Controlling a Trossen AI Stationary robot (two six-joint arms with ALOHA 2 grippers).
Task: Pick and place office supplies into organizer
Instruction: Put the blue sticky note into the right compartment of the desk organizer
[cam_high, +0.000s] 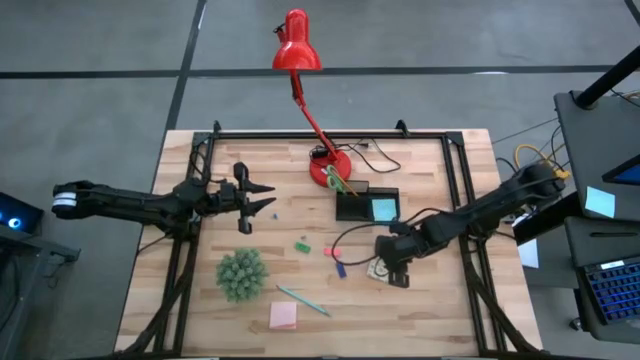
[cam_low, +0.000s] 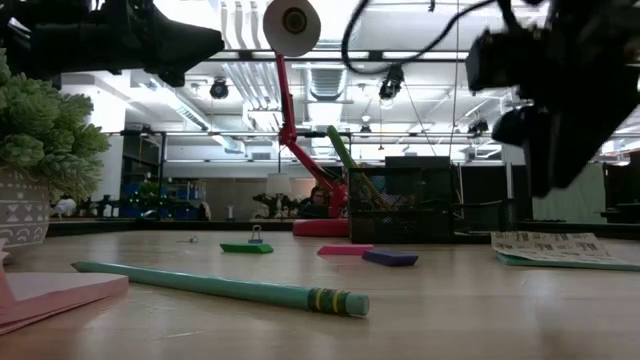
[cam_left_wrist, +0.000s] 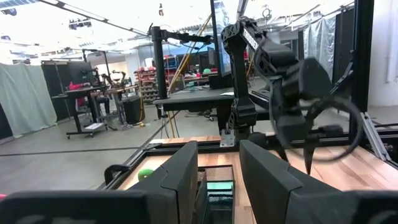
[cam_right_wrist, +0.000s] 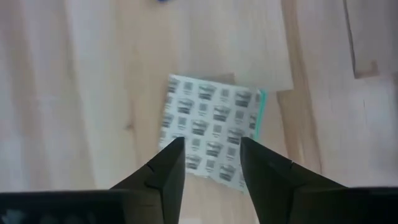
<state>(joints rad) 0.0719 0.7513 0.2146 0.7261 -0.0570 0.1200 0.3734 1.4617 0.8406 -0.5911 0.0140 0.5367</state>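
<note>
A square pad with a grey printed top and a teal edge (cam_right_wrist: 211, 140) lies flat on the wood. My right gripper (cam_right_wrist: 211, 167) hangs open just above it, one finger over each side, and the low view shows the right gripper (cam_low: 548, 150) clear of the pad (cam_low: 560, 247). The black organizer (cam_high: 356, 207) holds a light-blue pad (cam_high: 384, 209) and green-handled scissors (cam_high: 338, 182). The teal pen (cam_high: 303, 300), pink pad (cam_high: 283, 316), and green (cam_high: 302, 245), red-pink (cam_high: 329, 252) and purple (cam_high: 341, 270) pieces lie on the table. My left gripper (cam_high: 262, 200) hovers open at the table's left.
A green potted plant (cam_high: 241, 273) sits near the pen. The red lamp's base (cam_high: 330, 168) stands right behind the organizer, and its arm leans toward the far edge. A black cable (cam_high: 350, 235) loops between the organizer and the right gripper. Black frame rails run along both sides.
</note>
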